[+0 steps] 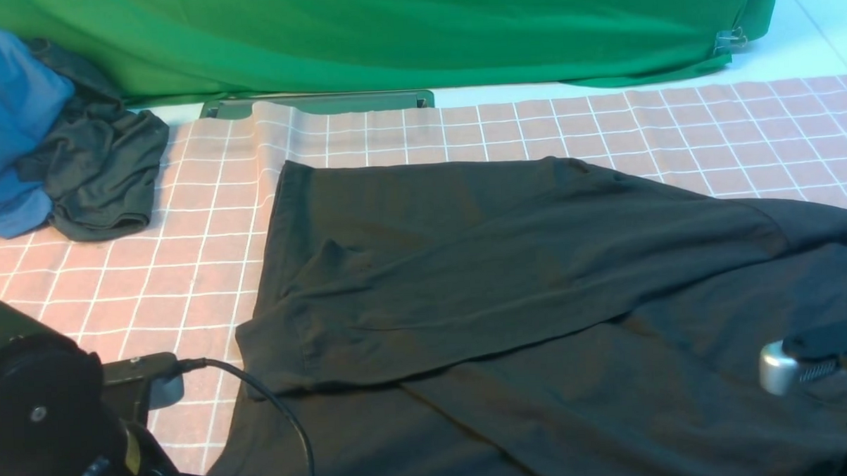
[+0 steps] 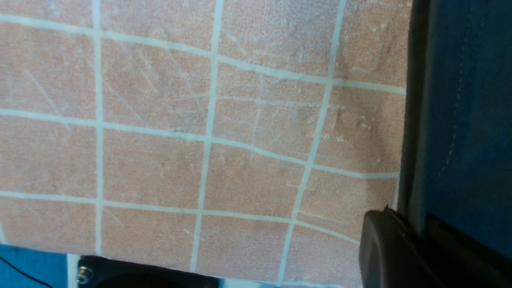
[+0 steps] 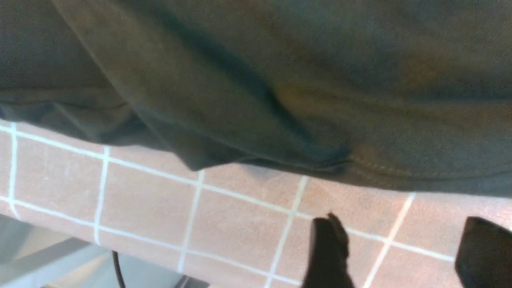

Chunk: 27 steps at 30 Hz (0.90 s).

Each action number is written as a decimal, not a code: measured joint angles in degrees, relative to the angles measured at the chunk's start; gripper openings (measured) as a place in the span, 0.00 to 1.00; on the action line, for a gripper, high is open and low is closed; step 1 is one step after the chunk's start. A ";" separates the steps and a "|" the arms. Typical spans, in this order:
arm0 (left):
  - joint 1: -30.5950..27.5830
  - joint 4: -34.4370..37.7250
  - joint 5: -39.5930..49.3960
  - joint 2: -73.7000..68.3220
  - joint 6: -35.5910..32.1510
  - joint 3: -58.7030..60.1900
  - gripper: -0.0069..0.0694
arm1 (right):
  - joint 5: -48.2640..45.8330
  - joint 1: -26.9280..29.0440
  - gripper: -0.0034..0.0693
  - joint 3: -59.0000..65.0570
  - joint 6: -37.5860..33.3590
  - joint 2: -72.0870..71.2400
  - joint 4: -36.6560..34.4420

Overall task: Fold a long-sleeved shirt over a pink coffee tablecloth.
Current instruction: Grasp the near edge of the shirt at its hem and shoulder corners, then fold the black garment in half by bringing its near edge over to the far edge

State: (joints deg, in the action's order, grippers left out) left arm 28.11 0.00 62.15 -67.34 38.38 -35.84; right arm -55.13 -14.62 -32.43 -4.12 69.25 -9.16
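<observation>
The long-sleeved shirt (image 1: 509, 277) lies black and spread over the pink coffee tablecloth (image 1: 204, 224), one sleeve folded across its body. In the left wrist view my left gripper (image 2: 416, 228) is shut on the shirt's (image 2: 464, 100) side edge, just above the tablecloth (image 2: 160, 140). My right gripper (image 3: 400, 240) stands open over bare tablecloth (image 3: 240, 208), a little short of the shirt's (image 3: 280, 72) stitched edge, with nothing between its fingers (image 3: 328, 252). In the front view only the left arm (image 1: 42, 420) and the right arm (image 1: 822, 358) show, at the near corners.
A blue garment (image 1: 4, 119) and a smaller dark grey-green garment (image 1: 97, 172) are heaped at the far left. A bright green cloth (image 1: 388, 35) hangs along the back, with a dark flat tray (image 1: 320, 103) below it. The table's edge (image 3: 48, 256) is near the right gripper.
</observation>
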 joint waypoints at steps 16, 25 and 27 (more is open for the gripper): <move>0.00 -1.08 -0.46 0.12 0.04 0.00 0.13 | 6.78 0.00 0.62 0.20 1.88 11.96 -0.13; -0.11 -0.91 0.36 0.12 0.27 -4.71 0.13 | 2.90 0.00 0.13 -1.49 -0.83 8.60 3.24; -0.90 -0.85 0.66 0.07 0.47 -6.74 0.13 | 1.16 0.00 0.13 -3.04 -0.68 6.62 4.28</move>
State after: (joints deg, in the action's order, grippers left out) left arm 27.21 -0.85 62.82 -67.27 38.85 -42.59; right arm -53.96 -14.62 -35.48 -4.80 75.87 -4.88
